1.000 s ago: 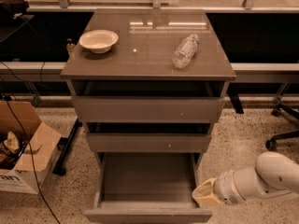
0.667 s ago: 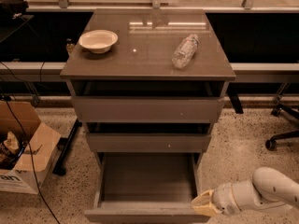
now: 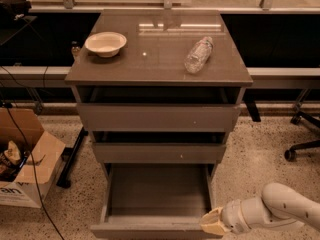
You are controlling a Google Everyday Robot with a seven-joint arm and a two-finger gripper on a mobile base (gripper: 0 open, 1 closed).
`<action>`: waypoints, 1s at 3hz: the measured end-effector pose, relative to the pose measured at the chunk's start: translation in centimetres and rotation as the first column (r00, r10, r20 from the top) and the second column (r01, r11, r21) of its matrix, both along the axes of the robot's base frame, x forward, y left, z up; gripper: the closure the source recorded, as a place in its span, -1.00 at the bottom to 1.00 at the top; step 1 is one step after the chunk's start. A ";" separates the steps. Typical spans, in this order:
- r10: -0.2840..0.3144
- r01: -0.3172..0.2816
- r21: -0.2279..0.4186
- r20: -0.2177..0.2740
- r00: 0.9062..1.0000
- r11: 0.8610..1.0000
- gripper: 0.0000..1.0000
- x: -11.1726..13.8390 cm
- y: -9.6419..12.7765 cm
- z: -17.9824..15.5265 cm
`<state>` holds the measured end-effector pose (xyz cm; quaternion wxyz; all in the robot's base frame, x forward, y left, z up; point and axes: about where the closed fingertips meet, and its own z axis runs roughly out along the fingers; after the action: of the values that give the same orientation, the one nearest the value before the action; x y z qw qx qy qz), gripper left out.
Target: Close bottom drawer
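Bottom drawer (image 3: 159, 191), claw (image 3: 211, 222) at right corner

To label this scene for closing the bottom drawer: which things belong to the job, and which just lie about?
Job: bottom drawer, pulled out; gripper at its front right corner.
Lying about: bowl and plastic bottle on the cabinet top; cardboard box.

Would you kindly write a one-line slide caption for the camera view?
The pincer sits at the right front corner of the open bottom drawer, bowl and bottle on the cabinet top.
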<state>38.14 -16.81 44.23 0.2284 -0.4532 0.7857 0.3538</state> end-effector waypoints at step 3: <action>-0.069 0.069 0.003 0.003 0.998 0.998 1.00 0.6 0.6 -11.1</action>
<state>38.74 -16.25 33.14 0.2422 -0.4260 0.8000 0.3461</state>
